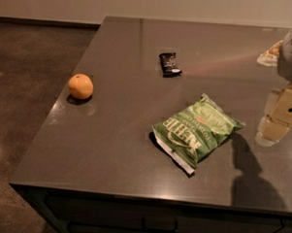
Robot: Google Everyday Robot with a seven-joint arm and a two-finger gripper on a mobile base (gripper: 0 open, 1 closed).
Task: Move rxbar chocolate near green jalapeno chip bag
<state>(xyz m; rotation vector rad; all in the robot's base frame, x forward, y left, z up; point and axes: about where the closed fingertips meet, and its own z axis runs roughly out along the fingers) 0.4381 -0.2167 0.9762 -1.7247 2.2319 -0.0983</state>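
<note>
The rxbar chocolate (169,64) is a small flat black-wrapped bar lying on the dark grey counter (111,136), toward the back middle. The green jalapeno chip bag (196,131) lies flat in the front middle, white bottom edge toward the front, well apart from the bar. My gripper (276,121) hangs at the right edge of the view, above the counter to the right of the bag and far from the bar. It holds nothing that I can see.
A round orange fruit (81,86) sits near the counter's left edge. The pale shape at the far right back is one of my gripper's fingertips. The counter's left and front edges drop to a dark floor (27,60).
</note>
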